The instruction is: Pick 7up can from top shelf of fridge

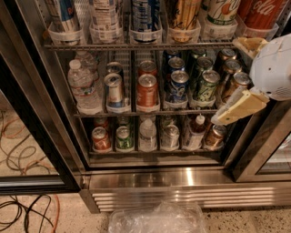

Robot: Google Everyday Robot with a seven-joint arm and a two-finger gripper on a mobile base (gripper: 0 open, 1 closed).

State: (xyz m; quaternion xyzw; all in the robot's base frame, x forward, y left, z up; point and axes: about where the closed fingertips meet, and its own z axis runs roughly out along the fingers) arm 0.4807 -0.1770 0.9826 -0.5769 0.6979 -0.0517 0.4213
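The 7up can (222, 11), cream with green lettering, stands in a clear holder at the right of the top shelf (136, 46) of the fridge (182, 179); its top is cut off by the frame edge. A red Coca-Cola can (263, 13) is just right of it. My gripper (227, 81), white with cream fingers (238, 107), is at the right edge in front of the middle shelf, below and slightly right of the 7up can. It is open and holds nothing.
The top shelf also holds several other cans in holders (145, 35). The middle rack has a water bottle (84, 86) and several cans; the lower rack has more. A dark door frame (41, 136) stands left. Cables (27, 214) and a plastic bag (157, 218) lie on the floor.
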